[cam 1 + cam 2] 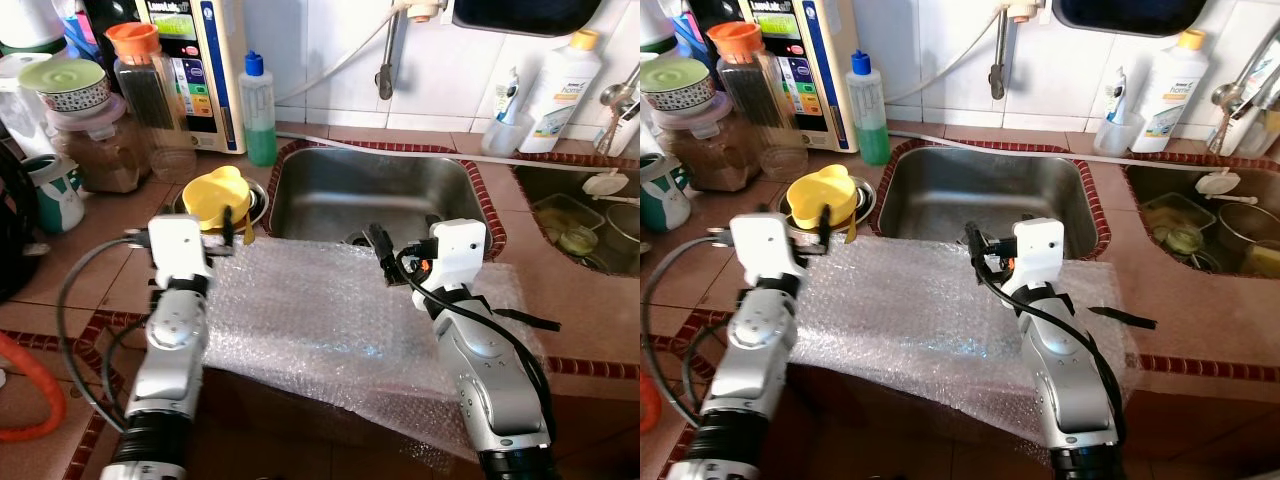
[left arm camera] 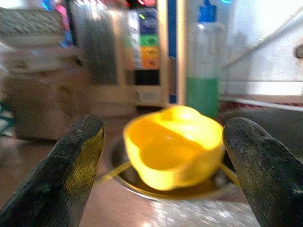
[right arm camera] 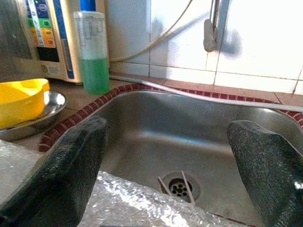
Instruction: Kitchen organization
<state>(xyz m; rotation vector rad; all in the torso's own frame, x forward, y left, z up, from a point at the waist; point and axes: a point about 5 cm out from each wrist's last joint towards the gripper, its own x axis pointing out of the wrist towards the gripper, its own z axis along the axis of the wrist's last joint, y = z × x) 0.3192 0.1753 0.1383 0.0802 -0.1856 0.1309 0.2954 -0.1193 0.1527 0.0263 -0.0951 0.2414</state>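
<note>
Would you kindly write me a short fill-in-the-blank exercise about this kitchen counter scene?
1. The yellow bowl sits in a shallow ____ dish.
2. The left pincer faces the bowl with its fingers ____.
3. The sheet of ____ wrap lies on the counter before the sink.
4. The right pincer points toward the ____.

Missing words: metal; open; bubble; sink

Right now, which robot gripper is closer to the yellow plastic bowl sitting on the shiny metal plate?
Left. The left gripper is open just in front of the yellow plastic bowl. The right gripper is open farther away, at the steel sink's front edge, over the bubble wrap.
</note>
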